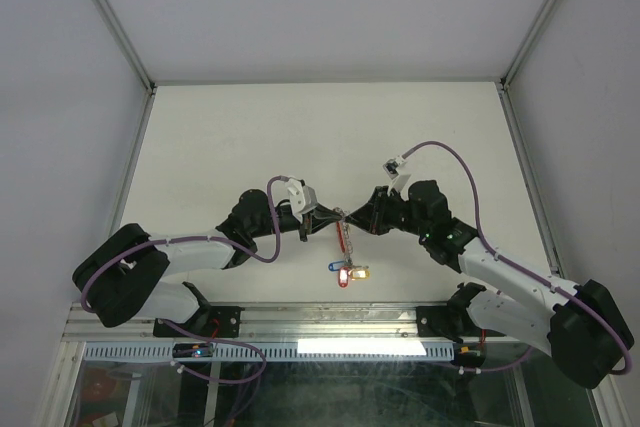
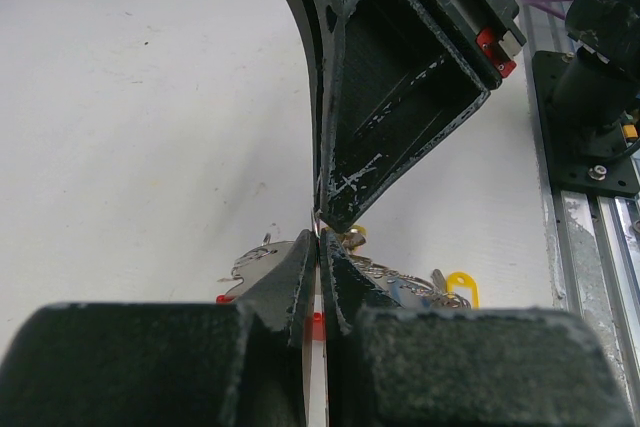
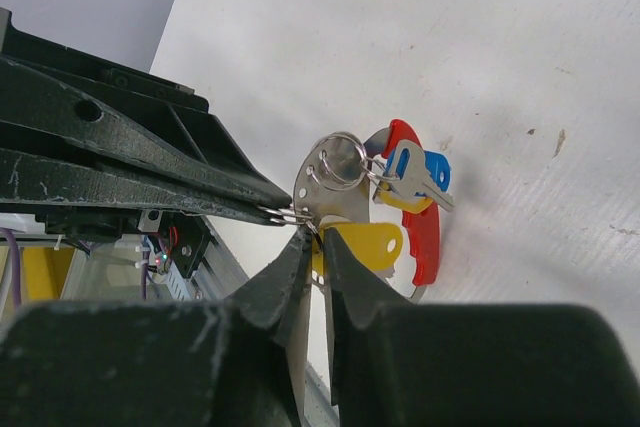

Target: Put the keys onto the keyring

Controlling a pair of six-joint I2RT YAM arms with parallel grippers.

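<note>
The left gripper point(image 2: 318, 245) is shown with its fingers pressed fully together, and thin wire coils at the upper end of the keyring point(image 3: 424, 227) are pinched between their tips. Just beyond those tips a silver oval tab point(image 3: 338, 205) is seen, with a split ring threaded through its hole. Further out from the left fingers, the keys point(image 3: 408, 169) are bunched on the keyring: a silvery key with a blue tag point(image 3: 436, 167) is laid across the red arc, and a yellow tag point(image 3: 365, 243) is set just beside the right fingertips. The bunch is seen over the white table point(image 3: 520, 57); whether it touches the surface cannot be told. The right gripper point(image 3: 312, 239) is brought tip to tip against the left one, directly under the pinched wire. Its fingers are set nearly together with only a narrow slit between them, and whether anything is gripped there cannot be told
</note>
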